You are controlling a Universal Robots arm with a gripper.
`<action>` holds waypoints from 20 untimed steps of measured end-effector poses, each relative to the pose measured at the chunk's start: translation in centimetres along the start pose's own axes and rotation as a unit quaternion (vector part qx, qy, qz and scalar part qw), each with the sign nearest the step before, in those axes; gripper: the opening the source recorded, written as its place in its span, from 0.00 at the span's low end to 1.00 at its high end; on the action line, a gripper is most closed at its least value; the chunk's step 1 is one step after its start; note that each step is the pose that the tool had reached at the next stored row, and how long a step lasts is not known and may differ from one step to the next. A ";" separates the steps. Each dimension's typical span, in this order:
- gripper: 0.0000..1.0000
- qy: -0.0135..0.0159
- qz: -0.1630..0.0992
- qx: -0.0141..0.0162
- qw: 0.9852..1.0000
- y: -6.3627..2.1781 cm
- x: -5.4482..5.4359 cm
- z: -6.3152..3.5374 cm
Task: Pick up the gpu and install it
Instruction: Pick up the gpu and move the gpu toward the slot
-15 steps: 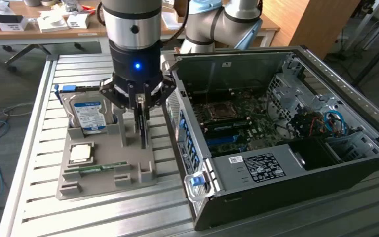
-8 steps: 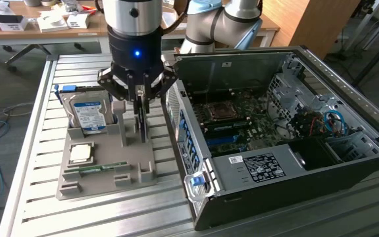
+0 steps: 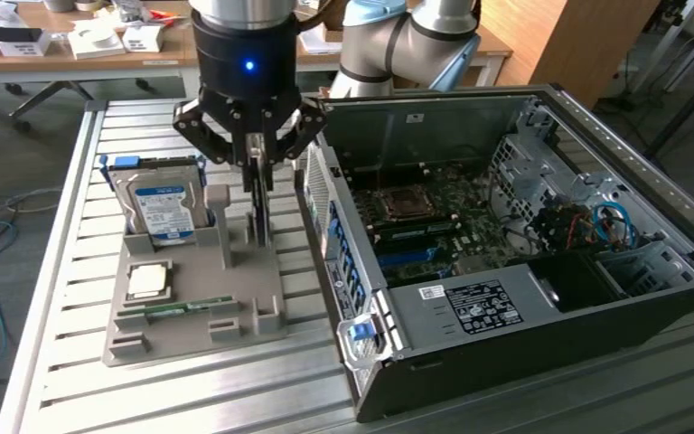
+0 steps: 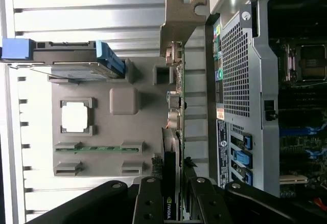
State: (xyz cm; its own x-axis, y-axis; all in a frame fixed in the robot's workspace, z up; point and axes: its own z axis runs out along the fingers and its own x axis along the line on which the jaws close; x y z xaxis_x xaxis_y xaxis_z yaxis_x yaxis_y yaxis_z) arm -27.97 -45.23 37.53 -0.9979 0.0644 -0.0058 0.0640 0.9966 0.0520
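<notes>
The gpu [image 3: 257, 217] hangs on edge above the grey holder [image 3: 191, 336], close to the open computer case [image 3: 468, 303]. In the wrist view the gpu [image 4: 176, 106] runs away from me as a thin edge that ends in its grey metal bracket. My gripper [image 3: 256, 176] hangs straight above the card. Its black fingers [image 4: 149, 201] press the card's near end from both sides, so the gripper [image 4: 174, 203] is shut on it. The card's lower edge is clear of the holder.
The holder carries a silver hard drive [image 3: 160, 203] with blue rails, a square processor [image 3: 148, 280] and a green memory stick [image 3: 178, 307]. The case's perforated rear wall [image 4: 237, 70] stands right beside the card. The motherboard [image 3: 426, 226] lies exposed inside.
</notes>
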 end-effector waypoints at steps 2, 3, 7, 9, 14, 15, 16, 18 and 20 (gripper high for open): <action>0.26 0.000 0.000 0.000 1.000 0.04 0.0 -0.72; 0.26 0.000 0.000 0.000 1.000 0.06 0.0 -1.08; 0.26 0.000 0.000 0.000 1.000 0.14 0.0 -2.71; 0.26 0.000 0.000 0.000 1.000 0.18 0.0 -3.47; 0.26 0.000 0.000 0.000 1.000 0.26 0.0 -5.02; 0.26 0.000 0.000 0.000 1.000 0.28 0.0 -5.31; 0.26 0.000 0.000 0.000 1.000 0.29 0.0 -5.54; 0.26 0.000 0.000 0.000 1.000 0.30 0.0 -5.80; 0.26 0.000 0.000 0.000 1.000 0.30 0.0 -5.83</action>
State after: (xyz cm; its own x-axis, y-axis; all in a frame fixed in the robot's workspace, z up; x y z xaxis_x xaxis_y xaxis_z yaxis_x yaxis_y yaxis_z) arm -27.98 -45.23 43.37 -0.9979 0.0644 -0.0059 0.0640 0.9966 0.0521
